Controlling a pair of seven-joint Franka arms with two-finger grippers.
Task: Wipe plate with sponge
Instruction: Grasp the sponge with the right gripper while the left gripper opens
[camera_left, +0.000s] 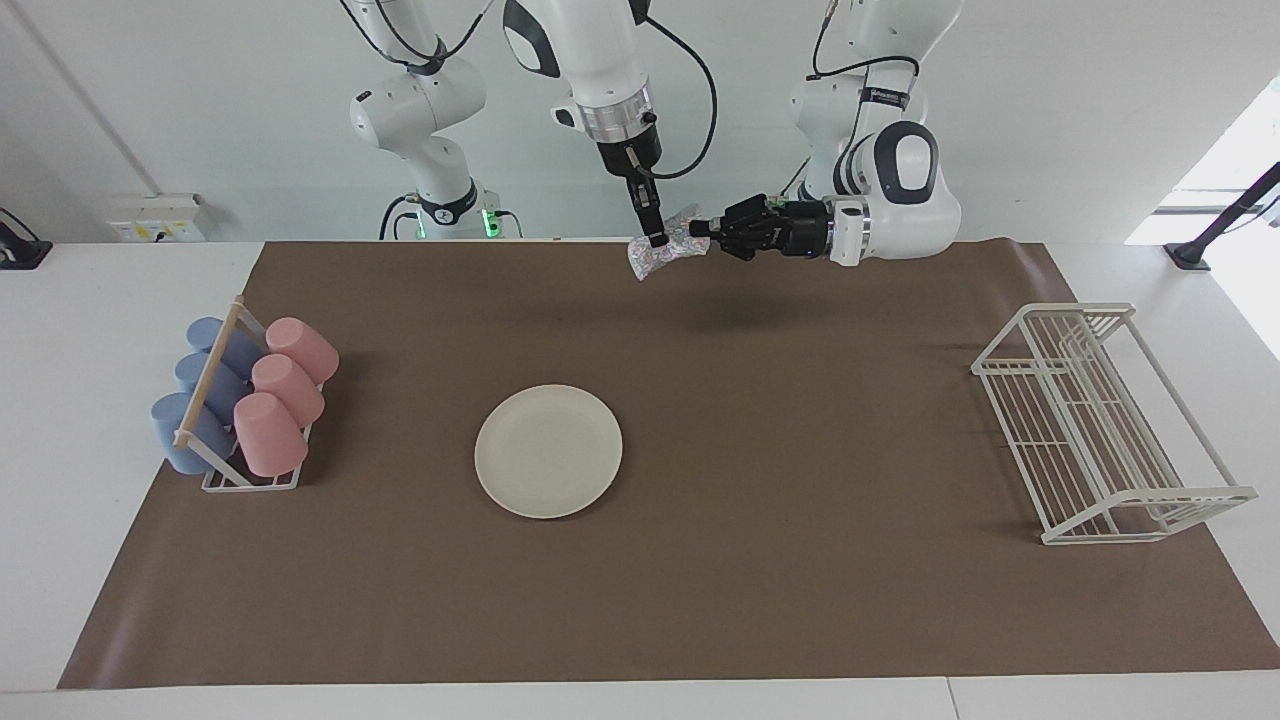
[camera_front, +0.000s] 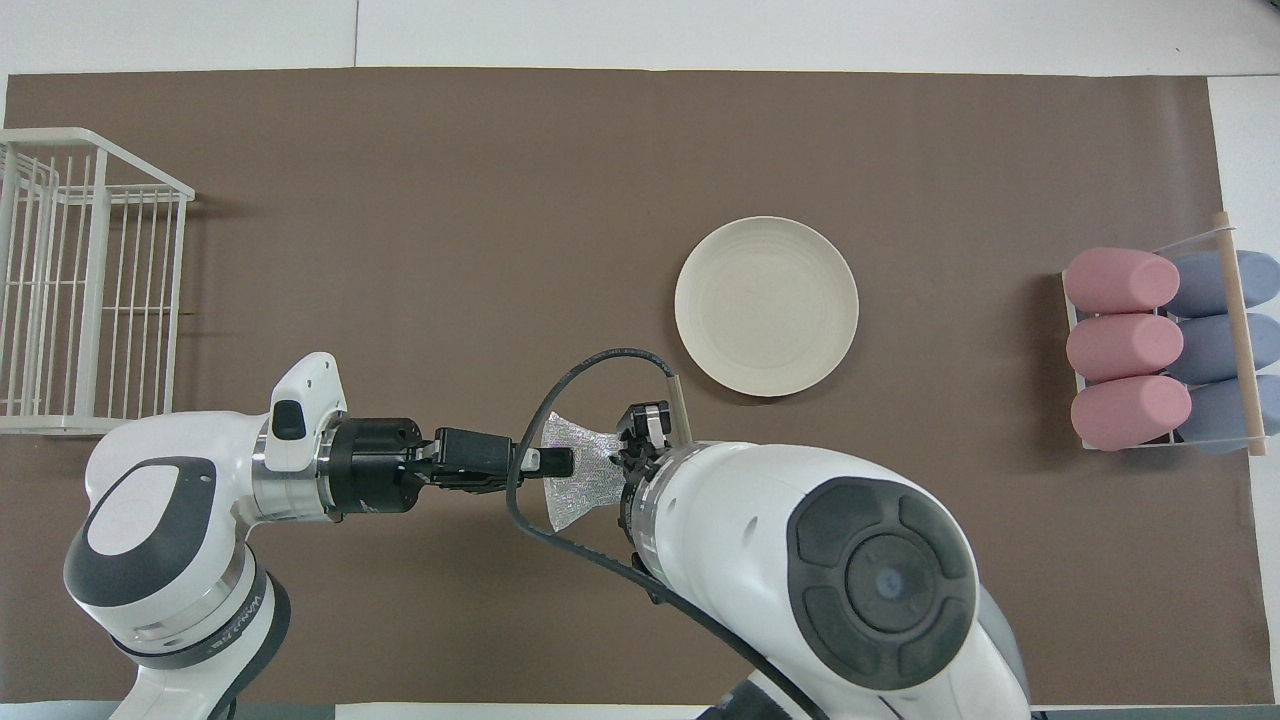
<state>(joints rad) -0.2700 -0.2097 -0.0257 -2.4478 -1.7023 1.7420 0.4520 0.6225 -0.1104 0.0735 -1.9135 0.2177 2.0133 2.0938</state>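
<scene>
Two pincers meet on one thing here: we have the small silvery-white speckled sponge (camera_left: 664, 247) held up in the air over the brown mat (camera_left: 760, 600), at the end of the tabletop (camera_left: 90, 330) nearest our bases. Our left pincer (camera_left: 703, 235) reaches in level and is clamped tight on one end of the pad. Our right pincer (camera_left: 656, 240) comes down from above onto the sponge's other end; we cannot tell whether its fingers have taken hold or merely bracket the pad.

We judge this to be a handover, the pad passing from the left arm to the right, with no wiping begun. The round cream-white plate (camera_left: 548, 451) lies flat and bare on the mat, farther from us than the sponge and well apart from it, somewhat toward the right arm's end of the tabletop. A white wire rack of pink and blue cups (camera_left: 243, 398) sits at the right arm's end, and an empty-looking white wire dish rack (camera_left: 1100, 425) at the left arm's end.

Next, we think, the right pincer must have a firm hold before the left lets go, or the pad may drop. Then the right arm would carry it over the plate, lower it to touch and rub across the face.
</scene>
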